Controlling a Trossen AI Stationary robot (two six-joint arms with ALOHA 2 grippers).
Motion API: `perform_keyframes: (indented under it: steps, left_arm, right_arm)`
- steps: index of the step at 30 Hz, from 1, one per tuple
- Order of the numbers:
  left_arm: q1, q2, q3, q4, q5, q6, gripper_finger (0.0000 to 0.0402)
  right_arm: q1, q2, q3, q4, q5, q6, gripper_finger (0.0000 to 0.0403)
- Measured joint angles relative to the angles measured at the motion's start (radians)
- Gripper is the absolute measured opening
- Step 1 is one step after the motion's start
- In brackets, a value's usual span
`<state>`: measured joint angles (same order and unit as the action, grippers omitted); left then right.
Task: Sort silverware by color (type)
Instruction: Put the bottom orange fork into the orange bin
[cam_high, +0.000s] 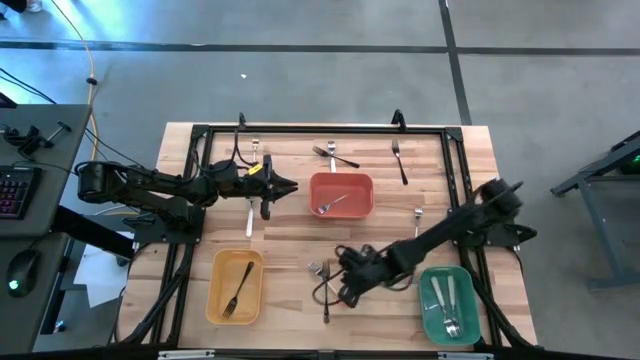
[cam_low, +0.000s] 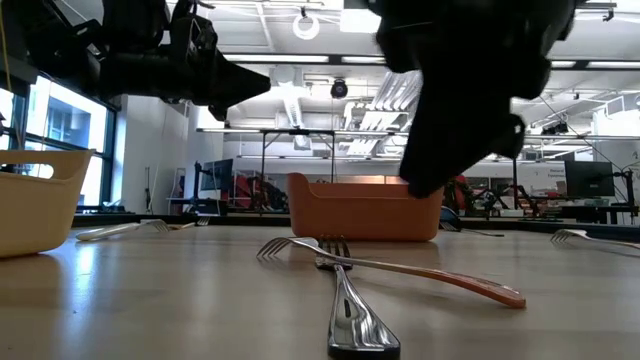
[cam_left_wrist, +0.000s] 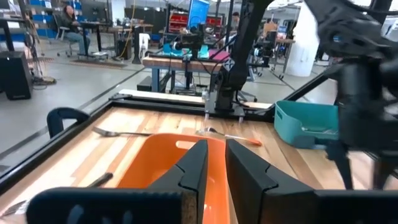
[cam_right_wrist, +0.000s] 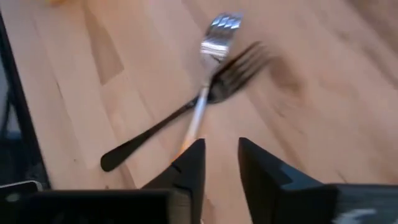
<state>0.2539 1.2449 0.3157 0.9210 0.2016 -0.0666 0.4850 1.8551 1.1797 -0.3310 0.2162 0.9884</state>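
Note:
Two forks lie crossed on the wood near the near edge: a dark one (cam_right_wrist: 158, 127) and a pale-headed one with an orange handle (cam_right_wrist: 208, 68), also seen in the high view (cam_high: 324, 277). My right gripper (cam_right_wrist: 222, 152) (cam_high: 343, 280) hovers just above them, open by a narrow gap, touching neither. My left gripper (cam_left_wrist: 216, 163) (cam_high: 290, 185) hangs in the air beside the red bin's left wall, its fingers a narrow gap apart and empty. More forks lie flat on the table: a crossed pair (cam_high: 335, 155), a dark one (cam_high: 400, 162), a pale one (cam_high: 249, 215) and a small one (cam_high: 418, 218).
The red bin (cam_high: 366, 183) holds one fork. The yellow bin (cam_high: 216, 300) holds a dark fork, and the green bin (cam_high: 428, 310) holds silver pieces. A black frame (cam_high: 330, 127) runs along the table's far and side edges. Bare wood lies between the red and yellow bins.

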Motion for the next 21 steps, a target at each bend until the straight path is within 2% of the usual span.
perform_keyframes:
  steps: [5,9,13,21]
  left_arm:
    - [0.000,0.000,0.000,-0.003,-0.001,0.017,0.0046]
    - [0.000,0.000,0.000,-0.003,-0.001,0.018,0.0046]
    - [0.000,0.000,0.000,-0.001,-0.001,0.019,0.0046]
    - [0.000,0.000,0.000,0.003,-0.002,0.019,0.0047]
  right_arm:
    - [-0.001,0.141,0.177,-0.124,-0.005,-0.064,0.0140]
    - [-0.002,0.221,0.269,-0.174,0.000,-0.100,0.0163]
    - [-0.008,0.251,0.278,-0.192,-0.011,-0.107,0.0158]
    - [-0.014,0.297,0.285,-0.238,-0.009,-0.123,0.0111]
